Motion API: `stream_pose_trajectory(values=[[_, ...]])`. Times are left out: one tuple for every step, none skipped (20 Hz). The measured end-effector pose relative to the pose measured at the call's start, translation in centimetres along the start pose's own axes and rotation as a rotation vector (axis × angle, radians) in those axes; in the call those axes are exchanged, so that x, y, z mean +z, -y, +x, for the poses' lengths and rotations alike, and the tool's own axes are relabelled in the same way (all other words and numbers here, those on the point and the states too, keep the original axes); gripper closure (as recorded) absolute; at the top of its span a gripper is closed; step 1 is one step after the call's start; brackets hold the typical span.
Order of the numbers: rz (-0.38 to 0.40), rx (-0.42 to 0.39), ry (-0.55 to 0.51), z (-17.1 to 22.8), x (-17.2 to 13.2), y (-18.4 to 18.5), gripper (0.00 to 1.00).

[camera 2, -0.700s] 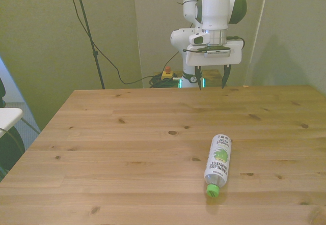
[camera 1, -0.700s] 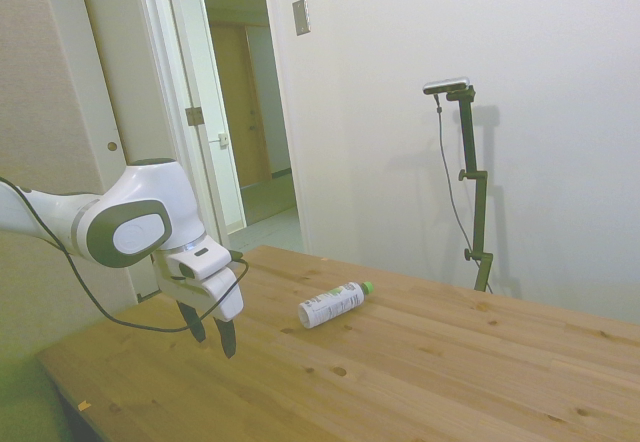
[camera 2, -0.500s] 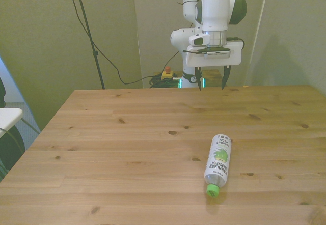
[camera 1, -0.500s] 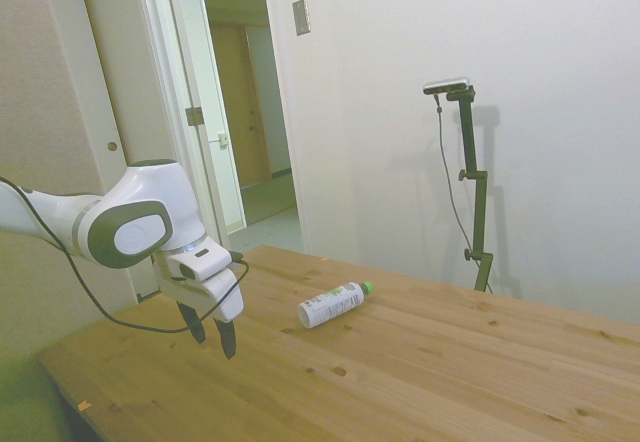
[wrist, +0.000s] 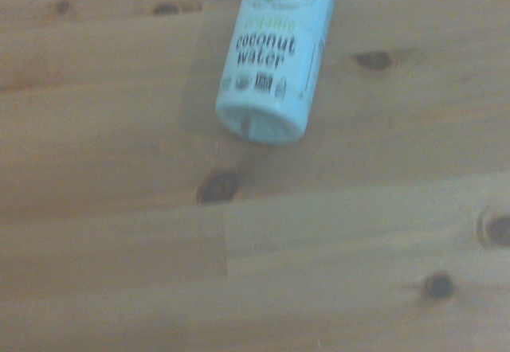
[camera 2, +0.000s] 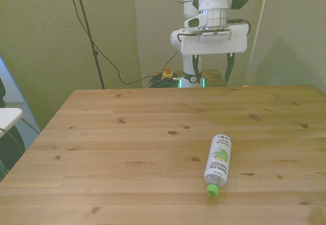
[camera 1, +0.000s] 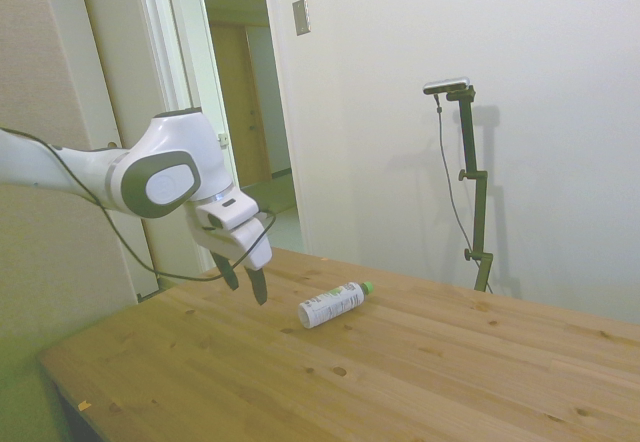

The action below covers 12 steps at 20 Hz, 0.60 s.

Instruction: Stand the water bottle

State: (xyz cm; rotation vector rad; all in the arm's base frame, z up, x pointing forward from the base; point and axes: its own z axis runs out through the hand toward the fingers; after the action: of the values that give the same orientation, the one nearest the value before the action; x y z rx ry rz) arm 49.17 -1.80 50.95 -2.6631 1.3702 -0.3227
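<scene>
The water bottle [camera 1: 330, 304] lies on its side on the wooden table [camera 1: 420, 382]; its white label carries green print and its green cap [camera 2: 212, 190] points at the near edge in the front view. In the wrist view the bottle [wrist: 279, 49] shows its round base and the words "coconut water". My gripper [camera 1: 246, 288] hangs open and empty above the table, back from the bottle's base end. In the front view the gripper [camera 2: 211, 76] is over the table's far edge, well above and behind the bottle [camera 2: 218, 161].
The table's far edge [camera 2: 153, 90] has cables and a small yellow box with a red button [camera 2: 166, 74] on a wooden stand behind it. A white object [camera 2: 7, 117] pokes in at the front view's left. An open doorway [camera 1: 245, 112] stands behind the arm.
The arm has lifted the gripper higher and carried it forward over the table toward the bottle. The fingers stay apart. The bottle has not moved.
</scene>
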Motion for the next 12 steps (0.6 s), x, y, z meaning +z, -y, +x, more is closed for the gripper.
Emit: stream_pose_trajectory(values=[[0.004,0.014,-0.002,1.0,0.1,1.2,0.00],[0.008,0.025,-0.002,1.9,0.3,2.4,0.00],[0.010,0.036,-0.004,2.9,0.6,3.5,0.00],[0.011,0.050,-0.007,3.8,1.0,4.7,0.00],[0.010,0.058,-0.007,4.6,1.5,5.8,0.00],[0.008,0.068,-0.011,5.5,2.0,6.8,0.00],[0.007,0.082,-0.016,6.4,2.6,7.7,0.00],[0.007,0.097,-0.018,7.6,3.2,8.5,0.00],[0.005,0.112,-0.021,8.8,3.7,9.1,0.00],[0.002,0.129,-0.024,10.2,4.1,9.6,0.00],[-0.004,0.145,-0.028,11.6,4.5,9.9,0.00],[-0.008,0.161,-0.035,13.1,4.9,10.1,0.00]])
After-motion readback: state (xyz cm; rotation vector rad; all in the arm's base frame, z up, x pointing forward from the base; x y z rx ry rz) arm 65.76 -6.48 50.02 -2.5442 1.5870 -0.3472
